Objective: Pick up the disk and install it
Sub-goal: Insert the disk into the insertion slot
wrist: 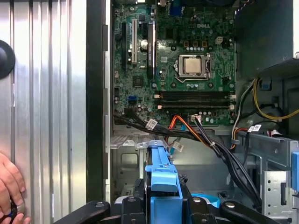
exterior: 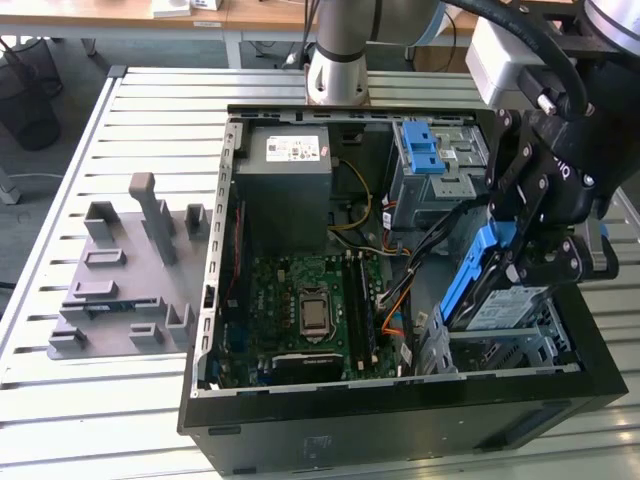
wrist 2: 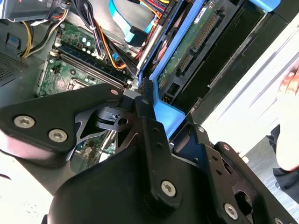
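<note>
Exterior view: jaws are clamped on the disk [exterior: 497, 305], gripping its blue carrier frame at the upper end. Disk hangs tilted, label outward, over the drive bay [exterior: 510, 350] at the exterior view's right end of the open computer case [exterior: 215, 300]. Case lies on the slatted desk [exterior: 60, 420], and a grey fixture [exterior: 110, 300] sits beside it on the exterior view's left.

Second wrist view: disk [wrist 2: 187, 51] shows its green circuit board. Blue frame is held between the black jaws, with the motherboard [wrist 2: 70, 70] beyond.

First wrist view: blue frame of the disk [wrist: 163, 186] sits between the jaws, with the motherboard [wrist: 187, 70] beyond. A hand [wrist: 9, 186] rests on the desk [wrist: 46, 93].
</note>
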You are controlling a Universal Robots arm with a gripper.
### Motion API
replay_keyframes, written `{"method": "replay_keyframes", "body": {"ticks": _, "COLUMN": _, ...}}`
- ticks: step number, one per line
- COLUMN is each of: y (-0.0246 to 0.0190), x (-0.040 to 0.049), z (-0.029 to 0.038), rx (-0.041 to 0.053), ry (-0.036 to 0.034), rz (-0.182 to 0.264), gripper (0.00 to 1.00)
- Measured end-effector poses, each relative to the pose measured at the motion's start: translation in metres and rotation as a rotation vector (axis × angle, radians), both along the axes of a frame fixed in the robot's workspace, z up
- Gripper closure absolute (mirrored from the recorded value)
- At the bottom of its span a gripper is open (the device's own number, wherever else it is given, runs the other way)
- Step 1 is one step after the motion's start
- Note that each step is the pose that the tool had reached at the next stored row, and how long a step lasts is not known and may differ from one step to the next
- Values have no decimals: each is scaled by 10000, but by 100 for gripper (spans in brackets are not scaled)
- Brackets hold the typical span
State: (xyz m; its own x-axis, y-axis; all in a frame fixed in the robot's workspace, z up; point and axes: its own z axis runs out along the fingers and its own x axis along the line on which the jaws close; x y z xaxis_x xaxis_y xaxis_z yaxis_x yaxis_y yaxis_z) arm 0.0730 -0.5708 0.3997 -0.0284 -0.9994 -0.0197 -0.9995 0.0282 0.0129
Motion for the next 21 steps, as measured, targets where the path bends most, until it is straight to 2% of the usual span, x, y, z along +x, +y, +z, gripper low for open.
{"method": "replay_keyframes", "body": {"ticks": 7, "y": 0, "x": 0, "z": -52, "rx": 1, "ry": 0, "rz": 0, "gripper": 64}}
{"method": "replay_keyframes", "body": {"ticks": 21, "y": -7, "x": 0, "z": -199, "rx": 0, "ry": 0, "rz": 0, "gripper": 64}}
